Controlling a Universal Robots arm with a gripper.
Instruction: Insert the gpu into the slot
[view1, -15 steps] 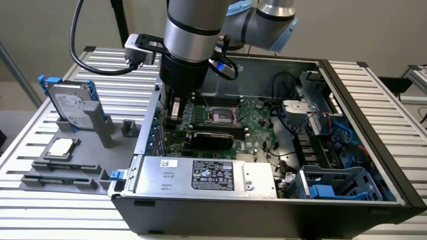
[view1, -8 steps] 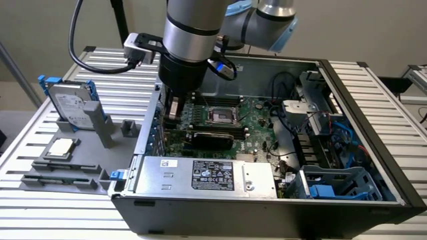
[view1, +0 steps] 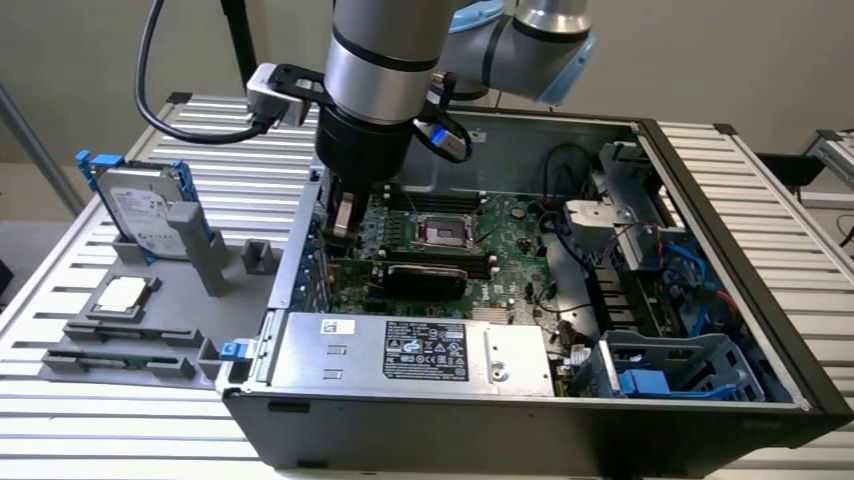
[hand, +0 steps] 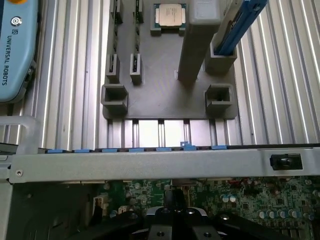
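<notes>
**jaws shut and empty, low inside the case**

Jaws are shut on nothing. In the wrist view there is no card between the fingers, only green board below. The gripper (view1: 347, 222) is left of centre in the exterior frame, down inside the open case (view1: 534, 440), close to the wall on the exterior view's left.

The slot (view1: 326, 266) looks like the blue strip on the motherboard (view1: 507, 235), just under the gripper in the exterior frame. Whether a card touches the slot: cannot tell, the arm covers that spot.

Close around the gripper:
- A metal case rail (hand: 150, 162) with a row of blue clips (hand: 189, 147) runs across just beyond the gripper in the wrist view.
- A black block (view1: 420, 275) lies on the board to the exterior view's right of the gripper, with the processor socket (view1: 438, 232) just above it in the frame.
- The silver power-supply box (view1: 414, 350) is at lower centre, along the case's near wall.
- Cables (view1: 567, 170) and a blue drive cage (view1: 667, 372) fill the right side of the case, well apart from the gripper.

Outside the case, a grey fixture plate (hand: 160, 95) sits on the slatted table (view1: 80, 420). It carries a hard drive (view1: 140, 205) in a blue bracket at mid-left of the exterior frame. A loose processor chip (view1: 123, 293) lies below that.
</notes>
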